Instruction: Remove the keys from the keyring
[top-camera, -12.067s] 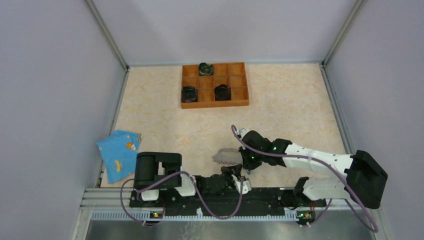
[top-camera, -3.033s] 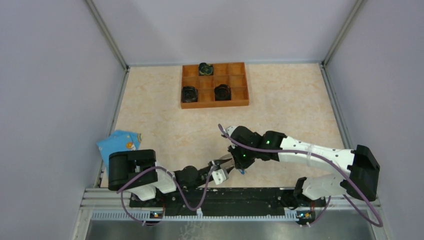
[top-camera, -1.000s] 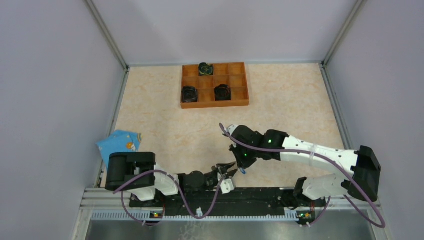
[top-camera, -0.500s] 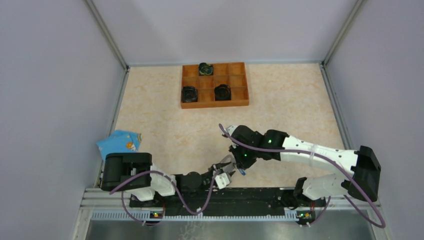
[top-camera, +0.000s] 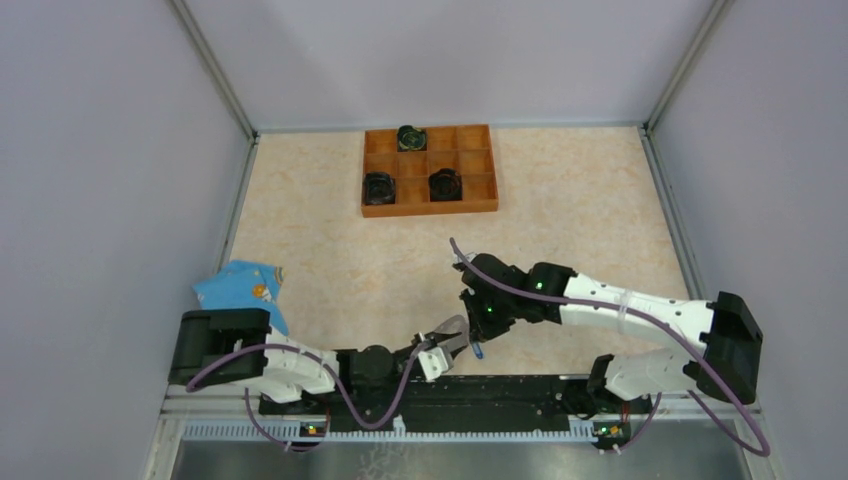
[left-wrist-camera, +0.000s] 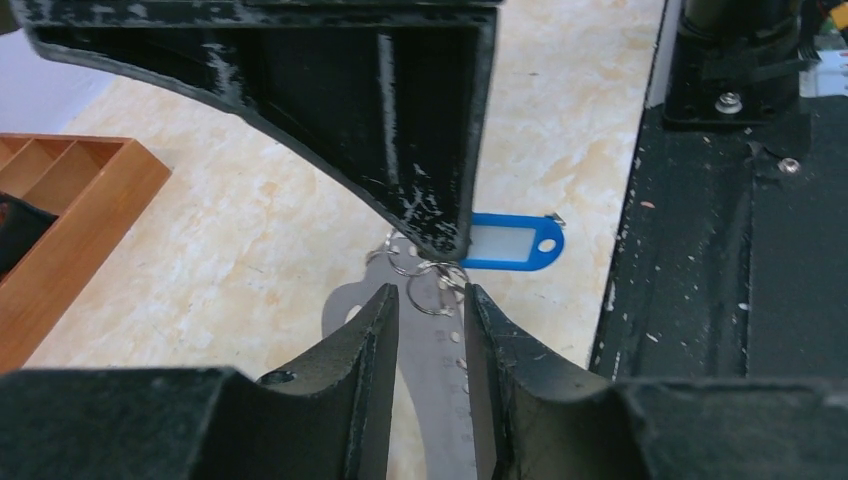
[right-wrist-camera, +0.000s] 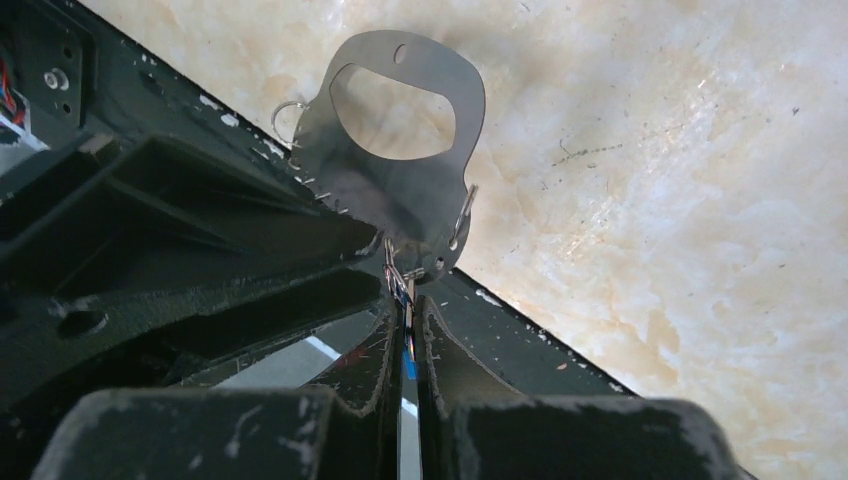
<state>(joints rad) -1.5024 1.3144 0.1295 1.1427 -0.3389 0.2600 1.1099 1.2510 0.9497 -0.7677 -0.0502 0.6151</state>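
The keyring, a dark-grey oval plate with a notched rim, hangs in the air by small wire rings from my right gripper. It also shows in the top view. The right gripper is shut on the key, whose blue head sits between its fingers. In the left wrist view the blue head pokes out past the right finger. My left gripper has its jaws a narrow gap apart. The keyring plate shows flat in that gap and runs behind the left finger. From above, the left gripper lies just under the plate.
A wooden compartment tray at the back holds three round black objects; its corner shows in the left wrist view. A light-blue packet lies at the left wall. The black base rail runs right beside both grippers.
My left gripper has risen toward the plate and opened its jaws a little; the left arm's base link swung left. The right gripper shifted slightly, still holding the key.
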